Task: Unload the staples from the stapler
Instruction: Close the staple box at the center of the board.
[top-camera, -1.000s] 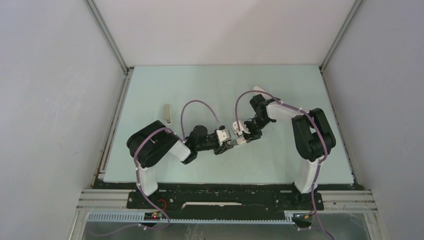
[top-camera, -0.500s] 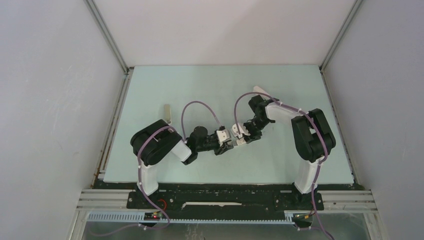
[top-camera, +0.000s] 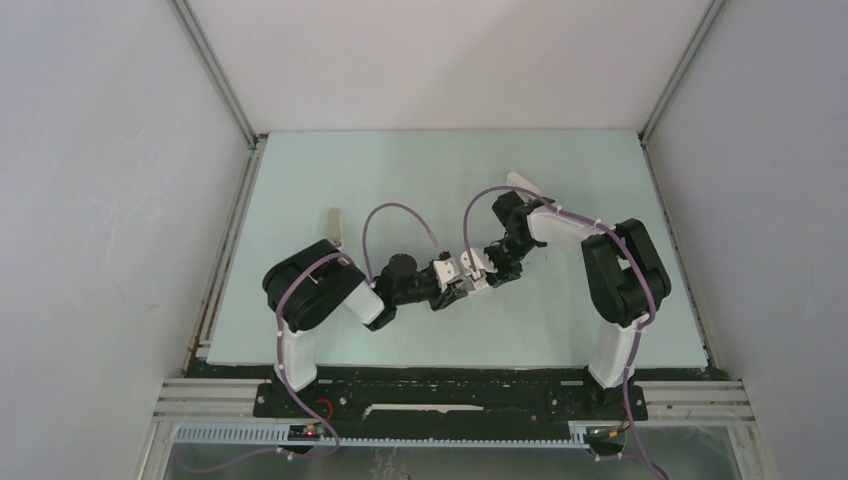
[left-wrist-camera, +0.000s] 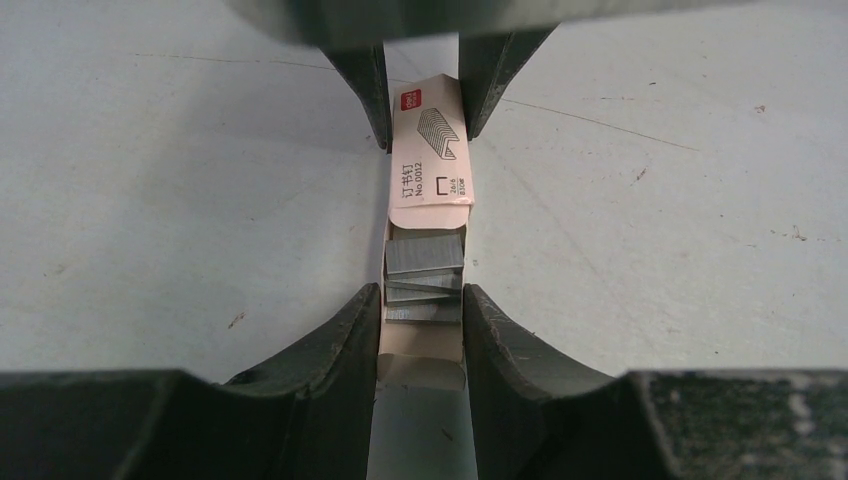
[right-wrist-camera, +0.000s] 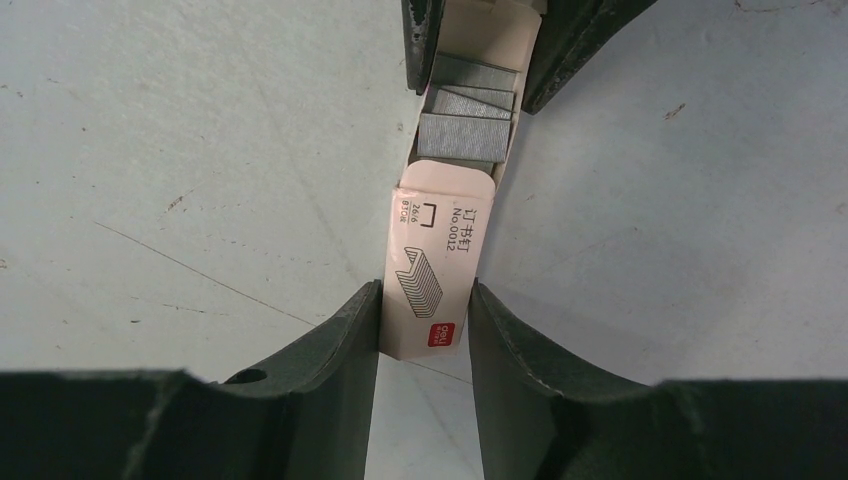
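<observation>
Between my two facing grippers, just above the table, hangs a small white staple box. My left gripper (left-wrist-camera: 422, 300) is shut on its open inner tray (left-wrist-camera: 420, 355). In that tray lie the staples (left-wrist-camera: 425, 255), several short grey strips stacked loosely. My right gripper (right-wrist-camera: 425, 300) is shut on the printed sleeve (right-wrist-camera: 435, 270), with the staples (right-wrist-camera: 465, 135) showing beyond it. In the top view the left gripper (top-camera: 453, 287) and right gripper (top-camera: 482, 272) meet at the table's middle. A small pale stapler (top-camera: 337, 228) lies apart at the left.
Another pale elongated thing (top-camera: 522, 182) lies at the back, partly behind the right arm; I cannot tell what it is. Grey walls close in the light green table (top-camera: 300, 330) on three sides. The arm bases stand at the near edge.
Both grippers and the box between them have hardly moved. The left arm's elbow has pulled in a little. The right arm uncovers more of the pale thing at the back.
</observation>
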